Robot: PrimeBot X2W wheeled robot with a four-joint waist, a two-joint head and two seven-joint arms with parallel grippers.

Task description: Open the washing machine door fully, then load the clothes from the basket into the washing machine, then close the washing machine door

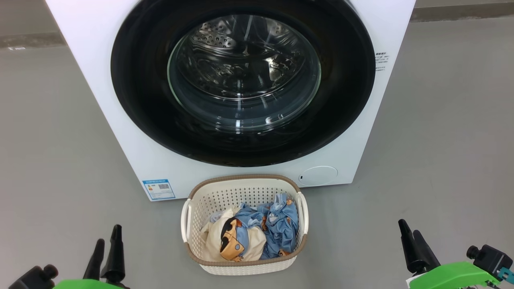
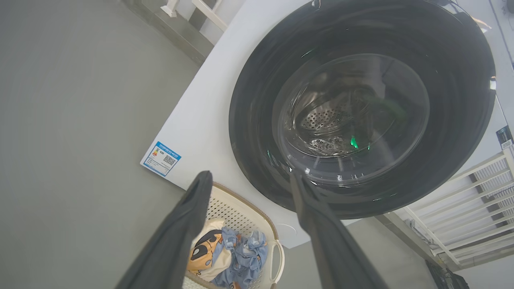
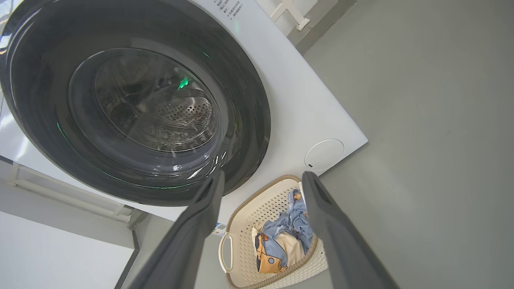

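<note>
the washing machine door [image 1: 136, 100] is shut, flat against the washing machine [image 1: 120, 156] and facing the robot. it is round, so it has no long axis, and i can make out no handle. it lies ahead, centred between the left end effector [image 1: 108, 237] and right end effector [image 1: 408, 228], neither clearly nearer. both are wide and empty. the clothes [image 1: 277, 224] lie in the basket [image 1: 245, 177], just before the machine.

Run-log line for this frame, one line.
washing machine door: shut | clothes: in basket | left gripper: open, empty | right gripper: open, empty | next: open door
</note>
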